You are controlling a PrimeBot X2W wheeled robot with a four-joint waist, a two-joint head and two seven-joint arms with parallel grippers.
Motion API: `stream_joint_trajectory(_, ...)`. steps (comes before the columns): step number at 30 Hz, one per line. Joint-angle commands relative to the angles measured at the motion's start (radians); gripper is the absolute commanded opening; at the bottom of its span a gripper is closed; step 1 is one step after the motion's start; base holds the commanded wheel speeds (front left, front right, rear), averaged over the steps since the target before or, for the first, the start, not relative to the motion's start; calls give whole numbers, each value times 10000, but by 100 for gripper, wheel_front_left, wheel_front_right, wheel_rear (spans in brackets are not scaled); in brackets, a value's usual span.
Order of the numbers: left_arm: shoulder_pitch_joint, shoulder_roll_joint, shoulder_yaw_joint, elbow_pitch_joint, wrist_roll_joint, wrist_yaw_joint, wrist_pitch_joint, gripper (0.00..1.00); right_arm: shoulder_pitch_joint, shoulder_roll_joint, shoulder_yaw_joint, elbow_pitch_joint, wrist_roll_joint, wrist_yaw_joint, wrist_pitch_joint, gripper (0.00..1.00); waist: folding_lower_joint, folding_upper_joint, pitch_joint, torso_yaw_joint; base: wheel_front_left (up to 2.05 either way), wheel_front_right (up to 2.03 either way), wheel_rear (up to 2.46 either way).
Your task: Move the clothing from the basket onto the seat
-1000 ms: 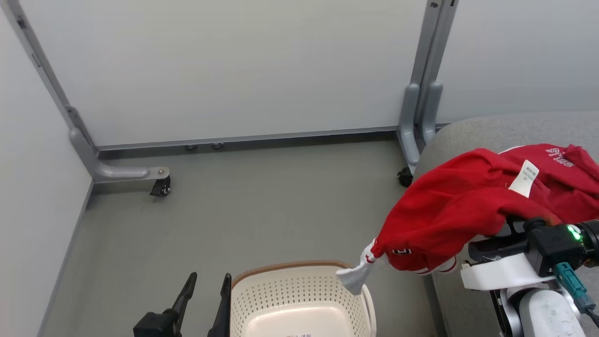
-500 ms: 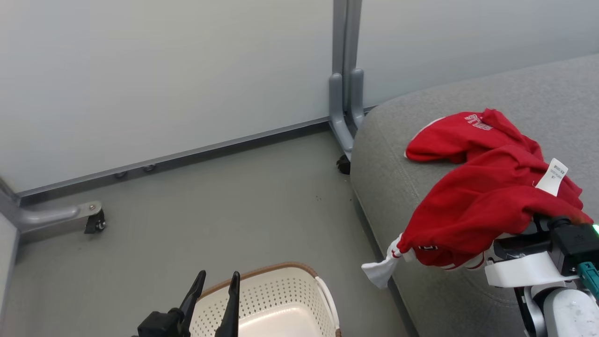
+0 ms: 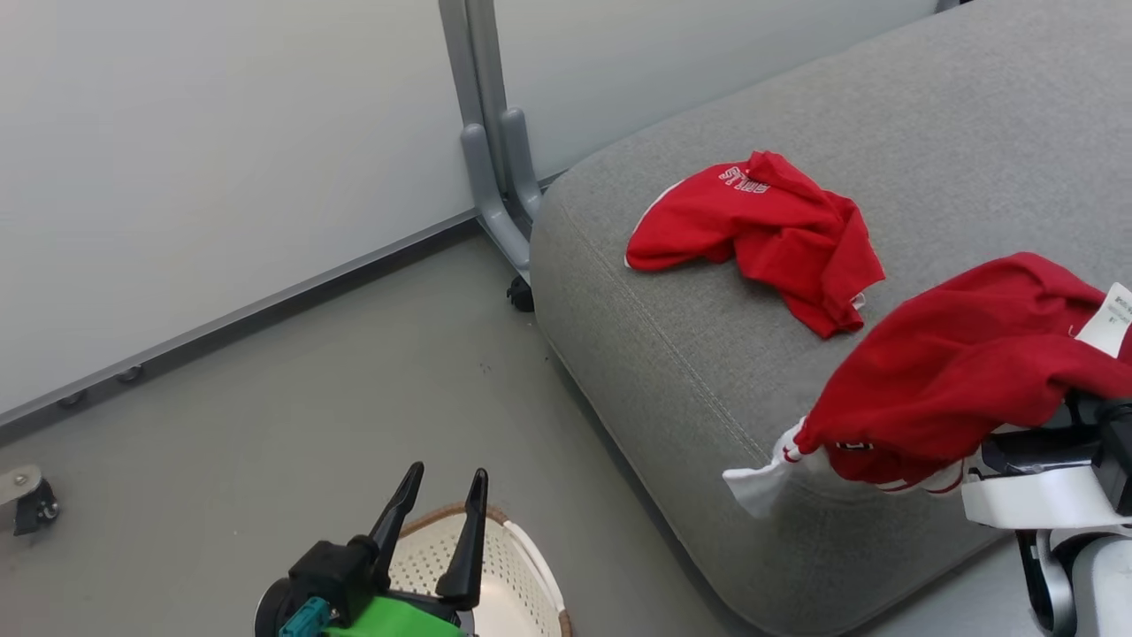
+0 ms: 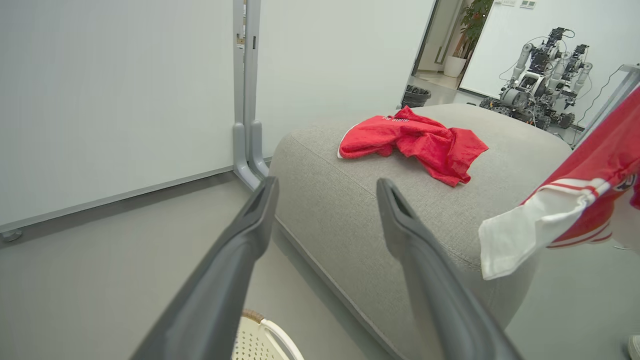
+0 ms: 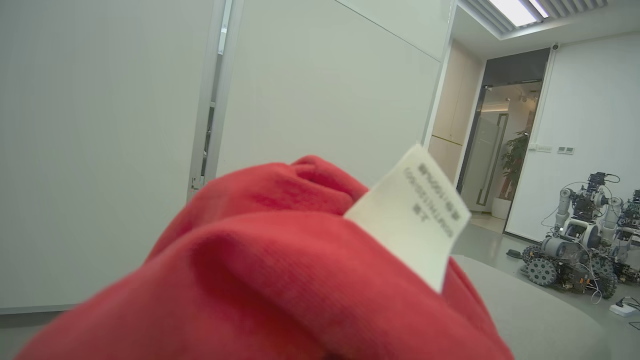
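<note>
Task status: one of two pieces delivered. The "BULLS" jersey (image 3: 752, 226) lies crumpled on top of the seat (image 3: 929, 115), toward its back-left corner, fully on the cushion with no part over the edge. The red garment with white trim (image 3: 955, 389) is not yet down: it hangs bunched over the right gripper (image 3: 1030, 453), above the seat's near edge. Its white-trimmed end (image 3: 761, 482) dangles past that edge, and in the left wrist view it looks clear of the cushion. The right gripper's fingers are buried under the cloth. They are pressed nearly together, and since the garment is carried off the seat, I judge they are pinching a fold of it. The care label (image 5: 415, 210) stands up from the bundle. The left gripper (image 3: 448, 473) hovers off the seat's left side, over the floor, with its fingers spread wide and nothing between them. The basket (image 3: 522, 584) stands on the floor to the left of the seat and well apart from it, directly below that gripper. The part of its inside that shows holds no red cloth; the rest is cut off by the frame, so I cannot confirm it is cleared. Judged remaining: carry the bundle further over the seat, lower it beside the jersey, and release it there. Risk: if let go here, the dangling end could pull the piece off the near edge.
</note>
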Motion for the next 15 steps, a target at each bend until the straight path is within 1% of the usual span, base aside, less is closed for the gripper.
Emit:
stream_joint_trajectory(1, -232, 47, -62, 84, 20, -42, 0, 100, -30, 49, -112, -106, -45, -11, -26, 0, 0, 0, 430, -416, 0, 0, 0)
stream_joint_trajectory(7, -506, 47, -261, 183, 12, -43, 0, 100, 98, 198, -516, -209, -75, -11, -26, 0, 0, 0, 520, -489, 0, 0, 0)
stream_joint_trajectory(15, -389, 47, -190, 262, 34, -43, 0, 100, 98, 314, -551, -115, -179, -11, -26, 0, 0, 0, 461, -467, 0, 0, 0)
